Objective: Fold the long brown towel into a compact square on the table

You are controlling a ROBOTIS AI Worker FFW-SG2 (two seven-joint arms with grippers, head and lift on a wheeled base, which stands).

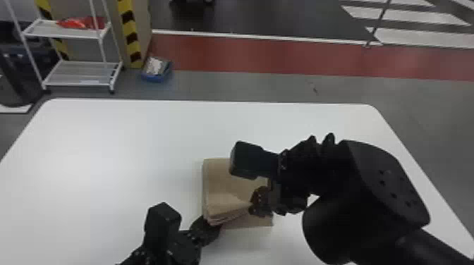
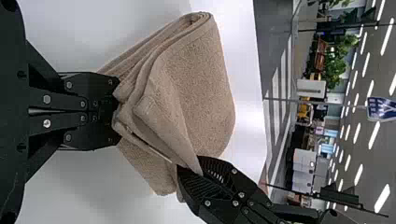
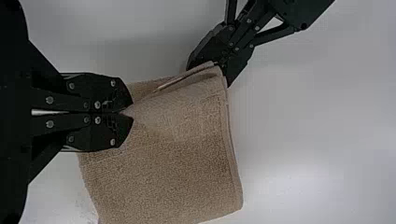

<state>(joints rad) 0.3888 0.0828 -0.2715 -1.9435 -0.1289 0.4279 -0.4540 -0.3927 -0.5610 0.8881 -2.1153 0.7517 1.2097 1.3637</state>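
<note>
On one table (image 1: pixel 105 151), two hands (image 1: pixel 211 227) pinch one folded towel (image 1: pixel 220 186).

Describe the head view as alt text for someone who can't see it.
The robot's left gripper and right gripper pinch the near side of a folded brown towel on a white table; a white rack stands beyond.

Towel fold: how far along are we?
Looks mostly done: the brown cloth towel is already a thick, layered, roughly square stack on the white table. In hand: the black left gripper and black right gripper each pinch its near-side layers. Left: likely lay those down, square up the bottom layer poking out on the near side, and release.
</note>
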